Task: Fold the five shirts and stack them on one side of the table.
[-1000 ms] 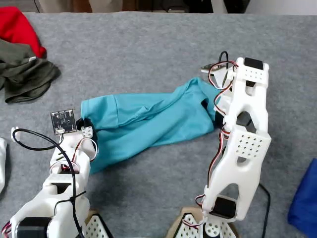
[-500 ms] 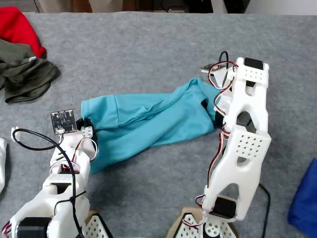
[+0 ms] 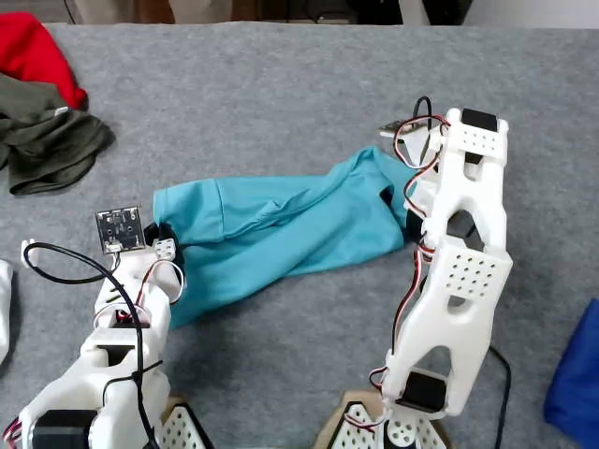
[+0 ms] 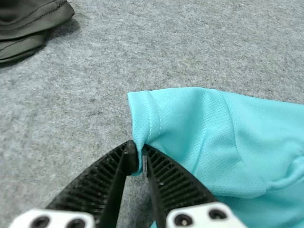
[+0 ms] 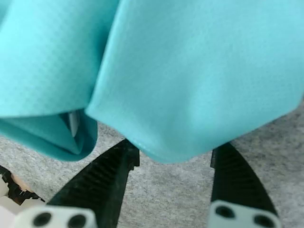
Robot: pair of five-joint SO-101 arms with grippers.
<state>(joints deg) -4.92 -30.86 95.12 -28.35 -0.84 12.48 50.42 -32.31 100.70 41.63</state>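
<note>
A teal shirt (image 3: 281, 229) lies crumpled across the middle of the grey table. My left gripper (image 4: 140, 159) is shut on the shirt's hemmed corner (image 4: 142, 142), at the shirt's left end in the high view (image 3: 161, 245). At the shirt's right end stands my right gripper (image 5: 173, 159), open, with a fold of teal cloth (image 5: 190, 85) hanging just ahead of its fingers (image 5: 111, 173). In the high view the right arm (image 3: 459, 243) covers that end of the shirt.
An olive shirt (image 3: 47, 140) and a red shirt (image 3: 33, 51) lie bunched at the far left corner. A blue shirt (image 3: 576, 374) sits at the near right edge, and a white cloth (image 3: 4, 309) at the left edge. Bare grey table (image 3: 281, 84) stretches beyond the teal shirt.
</note>
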